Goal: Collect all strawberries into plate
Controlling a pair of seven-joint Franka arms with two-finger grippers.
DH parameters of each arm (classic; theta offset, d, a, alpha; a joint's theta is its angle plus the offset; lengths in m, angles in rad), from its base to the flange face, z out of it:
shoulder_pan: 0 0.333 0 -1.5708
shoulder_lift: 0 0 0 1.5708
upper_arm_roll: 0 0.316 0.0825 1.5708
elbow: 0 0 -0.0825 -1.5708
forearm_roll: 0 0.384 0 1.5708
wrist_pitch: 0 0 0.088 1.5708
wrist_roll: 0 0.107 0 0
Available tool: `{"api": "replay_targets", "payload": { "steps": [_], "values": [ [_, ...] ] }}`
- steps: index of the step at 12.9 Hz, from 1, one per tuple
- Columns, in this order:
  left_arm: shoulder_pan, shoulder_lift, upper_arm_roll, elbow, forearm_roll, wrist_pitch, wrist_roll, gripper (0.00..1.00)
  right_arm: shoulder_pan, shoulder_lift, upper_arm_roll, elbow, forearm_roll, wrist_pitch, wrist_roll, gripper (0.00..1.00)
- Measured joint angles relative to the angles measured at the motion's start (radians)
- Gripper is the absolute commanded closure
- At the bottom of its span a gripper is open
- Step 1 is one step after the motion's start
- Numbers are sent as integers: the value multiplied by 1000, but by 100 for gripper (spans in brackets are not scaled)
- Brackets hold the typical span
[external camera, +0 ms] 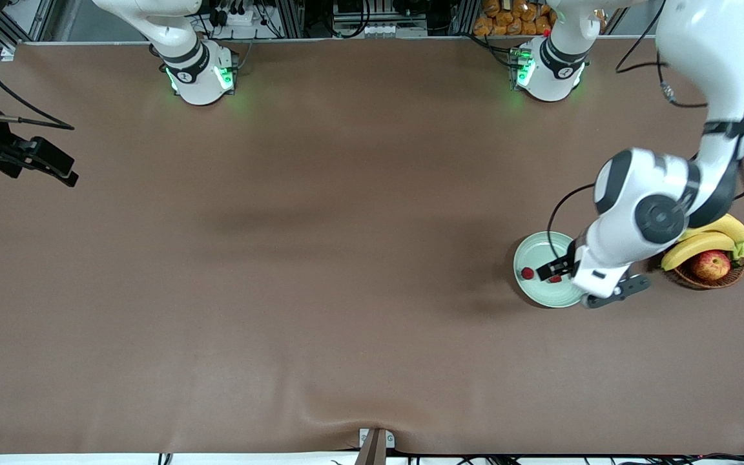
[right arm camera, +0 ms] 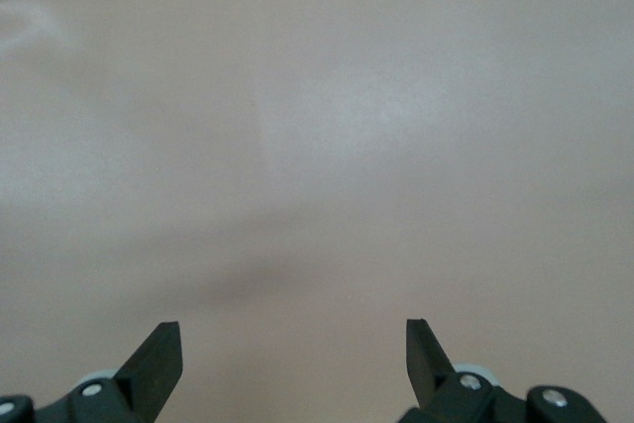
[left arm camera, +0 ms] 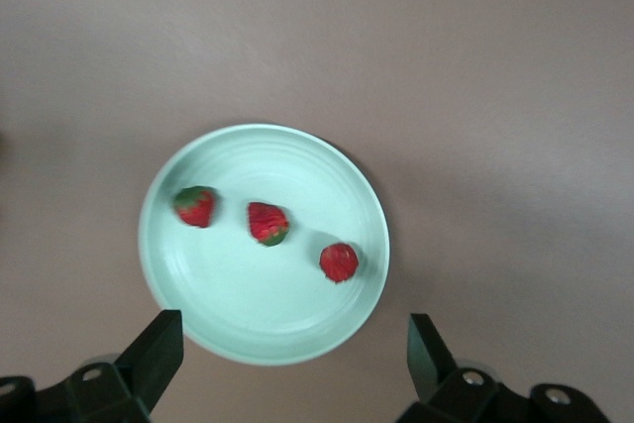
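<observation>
Front view: the left gripper (external camera: pixel 556 270) hangs over the plate (external camera: pixel 533 294), which sits beside the wicker basket (external camera: pixel 701 279) (bananas (external camera: pixel 701 244) and an apple (external camera: pixel 711 265) in it) toward the left arm's end of the table (external camera: pixel 320 290); the right gripper (external camera: pixel 55 169) waits over the table's other end.

Left wrist view: fingers (left arm camera: pixel 158 349) spread wide, holding nothing; three strawberries (left arm camera: pixel 267 223) lie in the plate (left arm camera: pixel 228 314).

Right wrist view: fingers (right arm camera: pixel 160 352) wide apart and empty over bare table (right arm camera: pixel 327 146).

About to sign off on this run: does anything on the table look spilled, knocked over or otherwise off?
Nothing stands out. All three strawberries lie inside the plate, none on the table. The left gripper hangs over the plate, jaws open and empty. The right gripper waits open over bare table.
</observation>
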Motion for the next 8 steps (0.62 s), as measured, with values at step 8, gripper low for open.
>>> {"api": "replay_targets", "payload": {
  "steps": [8],
  "values": [
    [-2,-162,-58,274,0,-394,46,0,0,2,-62,15,-1,15,-123,0]
  ]
}}
